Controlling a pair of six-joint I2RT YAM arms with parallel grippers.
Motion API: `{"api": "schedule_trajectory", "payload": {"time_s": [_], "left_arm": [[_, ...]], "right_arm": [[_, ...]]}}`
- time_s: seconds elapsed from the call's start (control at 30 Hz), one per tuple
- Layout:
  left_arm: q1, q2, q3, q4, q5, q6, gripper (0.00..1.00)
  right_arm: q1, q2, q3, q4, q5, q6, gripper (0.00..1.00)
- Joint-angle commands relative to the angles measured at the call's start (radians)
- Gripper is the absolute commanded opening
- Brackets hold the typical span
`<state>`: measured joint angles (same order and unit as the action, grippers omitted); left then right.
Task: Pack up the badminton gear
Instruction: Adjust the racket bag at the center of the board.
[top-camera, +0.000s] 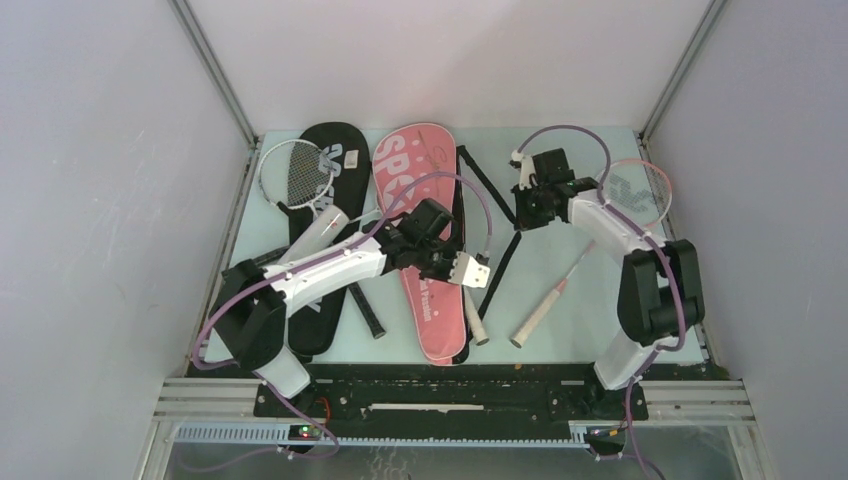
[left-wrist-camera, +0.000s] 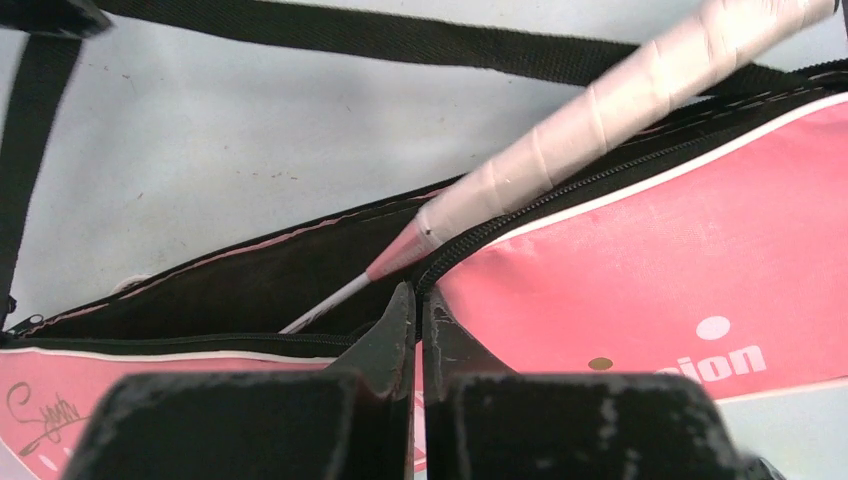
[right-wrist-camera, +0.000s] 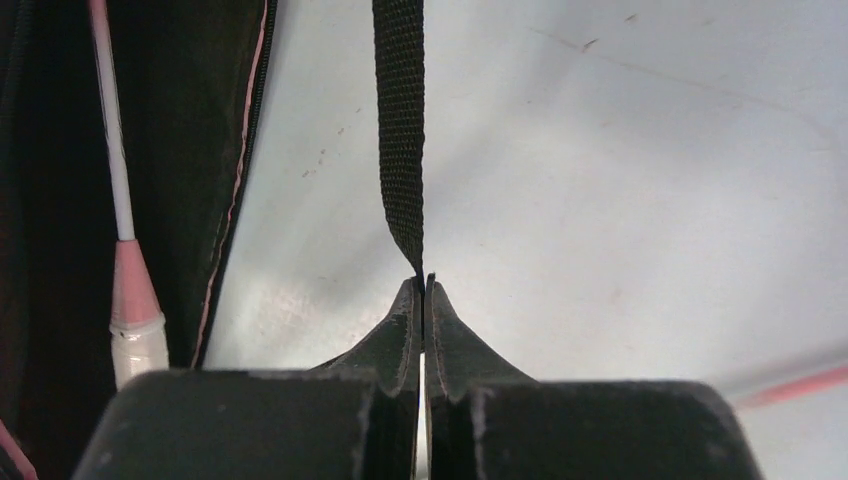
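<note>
Walls (top-camera: 100, 200), pale grey, on three sides of pale green surface (top-camera: 580, 340). At centre of frame pink cover (top-camera: 415, 165), black cover (top-camera: 335, 150) just left, both flat on surface. Left hand (left-wrist-camera: 418, 300) closed tight, pinching pink cover's zip edge; right hand (right-wrist-camera: 422, 285) closed tight on black strap (right-wrist-camera: 400, 120), right of centre.

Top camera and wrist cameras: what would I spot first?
A big pink racket cover lies in the middle, a racket handle poking out of its open zipper. The right gripper pinches the cover's black strap, and the left gripper pinches its zipper edge.
</note>
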<state>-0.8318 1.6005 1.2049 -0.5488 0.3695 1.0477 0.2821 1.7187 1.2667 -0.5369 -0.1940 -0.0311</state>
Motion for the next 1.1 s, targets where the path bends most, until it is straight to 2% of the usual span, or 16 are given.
{"api": "schedule_trajectory", "payload": {"time_s": [0.0, 0.2, 0.4, 0.63, 0.93, 1.07], "left_arm": [[0.005, -0.050, -0.037, 0.010, 0.033, 0.019, 0.00], [0.007, -0.045, -0.044, 0.025, 0.045, 0.013, 0.00], [0.006, -0.020, -0.011, 0.051, 0.100, -0.080, 0.00], [0.006, -0.015, 0.026, 0.039, 0.126, -0.112, 0.00], [0.005, -0.026, 0.002, 0.054, 0.126, -0.108, 0.00], [0.008, -0.035, 0.005, 0.064, 0.136, -0.118, 0.04]], "right_arm": [[-0.022, -0.085, 0.005, -0.057, 0.044, -0.170, 0.00], [-0.039, -0.135, 0.003, -0.106, -0.025, -0.208, 0.00], [-0.039, -0.170, 0.002, -0.155, -0.261, -0.168, 0.00], [-0.105, -0.279, 0.005, -0.101, -0.457, -0.085, 0.00], [-0.175, -0.454, 0.022, -0.041, -0.574, -0.024, 0.00], [-0.205, -0.484, 0.021, -0.002, -0.646, 0.017, 0.00]]}}
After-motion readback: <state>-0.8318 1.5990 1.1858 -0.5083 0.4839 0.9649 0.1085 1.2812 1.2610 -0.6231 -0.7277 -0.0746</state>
